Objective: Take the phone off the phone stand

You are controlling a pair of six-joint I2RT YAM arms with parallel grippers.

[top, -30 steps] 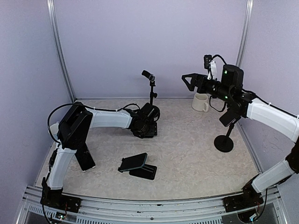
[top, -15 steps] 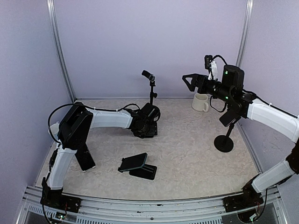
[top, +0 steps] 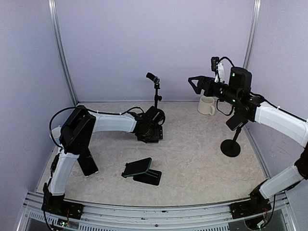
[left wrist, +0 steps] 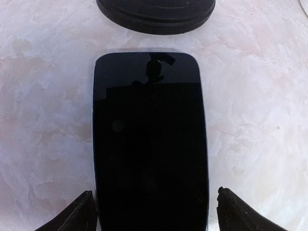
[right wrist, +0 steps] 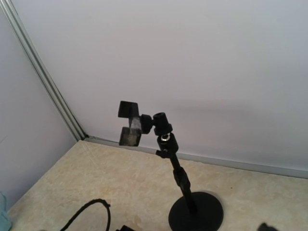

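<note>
A black phone (left wrist: 149, 144) lies flat, screen up, on the table just in front of the round base (left wrist: 156, 12) of the pole phone stand (top: 156, 98). The stand's clamp (right wrist: 130, 122) at the top is empty. My left gripper (left wrist: 151, 211) is low over the phone's near end. Its jaws are open, one fingertip on each side of the phone and a small gap on the right. In the top view my left gripper (top: 153, 134) covers the phone. My right gripper (top: 192, 83) is open and empty, held high at the back right and pointing at the stand.
A second black phone (top: 137, 167) rests on a wedge stand (top: 148, 177) at the front centre. A third stand with a round base (top: 231, 147) is at the right. A white mug (top: 207, 106) sits at the back right. A black cable (right wrist: 82, 214) runs along my left arm, above the table.
</note>
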